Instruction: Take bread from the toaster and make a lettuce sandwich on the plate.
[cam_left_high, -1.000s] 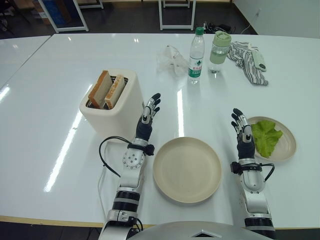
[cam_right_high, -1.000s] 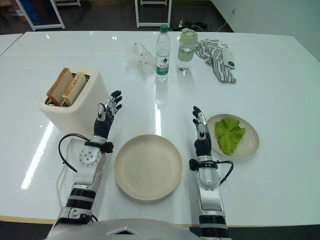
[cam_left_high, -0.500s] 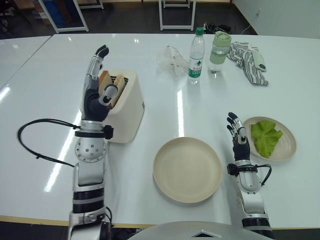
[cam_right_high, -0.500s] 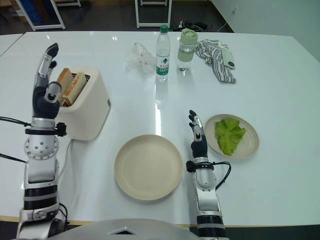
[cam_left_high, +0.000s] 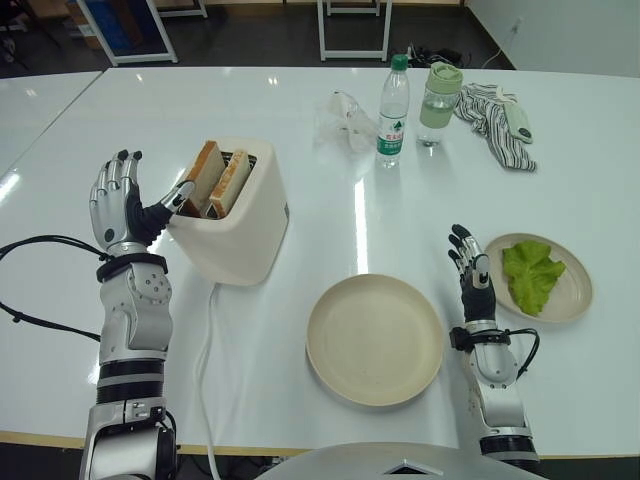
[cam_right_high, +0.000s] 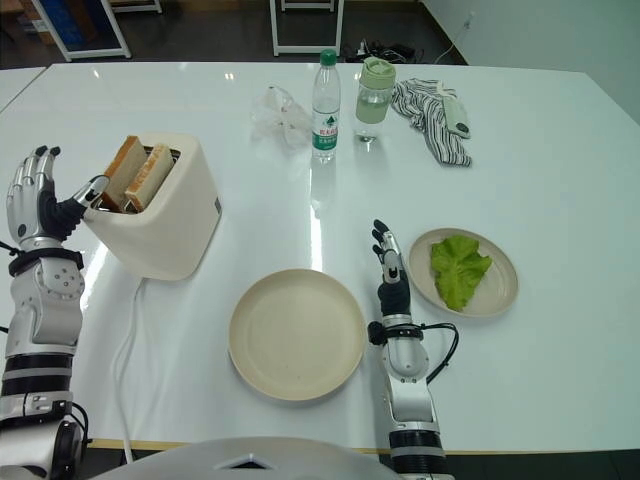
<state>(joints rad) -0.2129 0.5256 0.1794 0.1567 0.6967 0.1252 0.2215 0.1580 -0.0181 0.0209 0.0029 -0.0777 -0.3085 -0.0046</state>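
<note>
Glossy white table (cam_left_high: 300, 120), matt cream toaster (cam_left_high: 240, 215), striped cloth (cam_left_high: 490, 115), clear plastic bottle (cam_left_high: 393, 115).

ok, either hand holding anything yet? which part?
Nothing held: left hand open beside the toaster, thumb close to the bread; right hand open, upright, beside the lettuce plate.

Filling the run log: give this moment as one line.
left hand open beside toaster | right hand open between plate and lettuce | bread in toaster, not taken
</note>
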